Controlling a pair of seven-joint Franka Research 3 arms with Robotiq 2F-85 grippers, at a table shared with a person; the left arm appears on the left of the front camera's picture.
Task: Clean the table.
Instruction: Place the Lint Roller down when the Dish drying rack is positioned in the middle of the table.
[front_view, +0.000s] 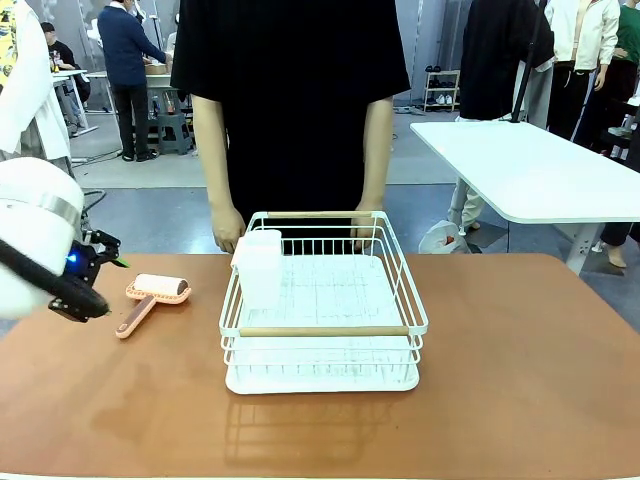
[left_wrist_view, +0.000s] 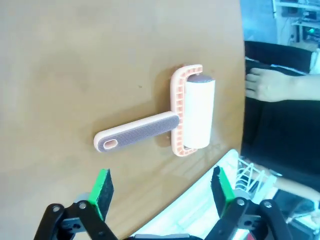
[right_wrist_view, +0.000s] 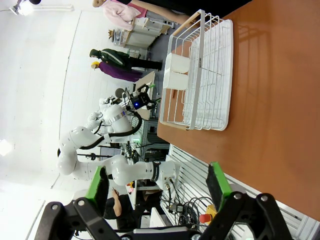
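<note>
The terracotta tabletop (front_view: 520, 370) spans the width of the front view, and a white wire rack (front_view: 322, 310) sits at its middle toward the far edge. A white rectangular cup (front_view: 260, 268) hangs at the rack's left wall, and wooden bars cross the rack's near and far rims. Left of the rack, apart from it, a pink lint roller (front_view: 152, 298) lies flat on the tabletop, with its white roll (left_wrist_view: 198, 113) toward the person and its grey-ribbed handle (left_wrist_view: 136, 131) angled toward the robot's side. The left pincer (front_view: 100, 255) hangs above the tabletop just left of the roller; in its wrist view the green pads (left_wrist_view: 102, 187) stand wide apart, nothing between them, with the roller beyond them and untouched. The right pincer (right_wrist_view: 159, 184) also has its fingers spread apart and empty, above the tabletop edge, with the rack farther off. The person stands at the far side, one hand (front_view: 228, 228) at each far corner of the rack.
</note>
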